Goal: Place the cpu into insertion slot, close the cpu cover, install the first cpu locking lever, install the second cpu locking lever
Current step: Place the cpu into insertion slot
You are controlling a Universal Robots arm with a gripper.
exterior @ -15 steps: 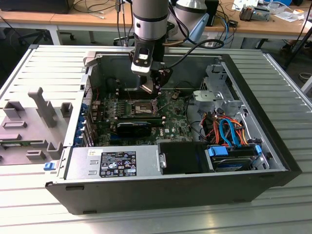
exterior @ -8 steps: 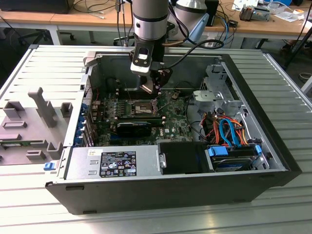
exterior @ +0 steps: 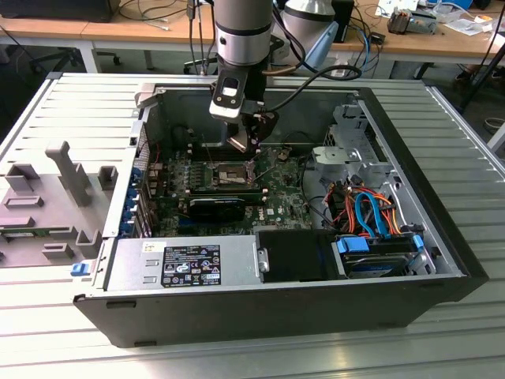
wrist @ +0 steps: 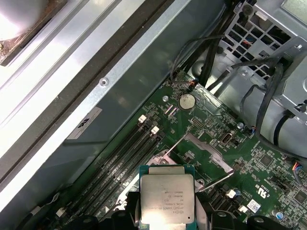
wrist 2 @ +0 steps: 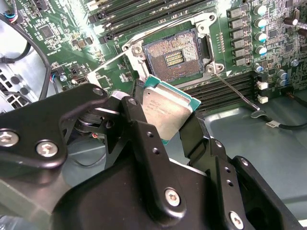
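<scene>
Several grey fixtures (exterior: 55, 197) sit on the slatted table (exterior: 39, 332) at the exterior view's left, just beside the open computer case (exterior: 276, 308) I'm working in. Along the case's near wall lies the power supply (exterior: 181, 264). Further right, the gripper (exterior: 246, 140) hangs over the middle of the green motherboard (exterior: 276, 193), its two black fingers (wrist 2: 144, 129) pinching the cpu (wrist 2: 168, 110) by opposite edges (silvery top up, slightly tilted in both wrist views). I see the chip clear of the board, near the insertion slot (wrist 2: 175, 57), whose dark pin field is bare between the memory slots (wrist 2: 225, 88). The cpu cover (wrist: 211, 153) stands raised off the socket, and a thin locking lever (wrist 2: 235, 93) is unlatched beside it. At the case's right corner sit the drive cage (exterior: 347, 154) and orange and blue cables (exterior: 371, 213).
</scene>
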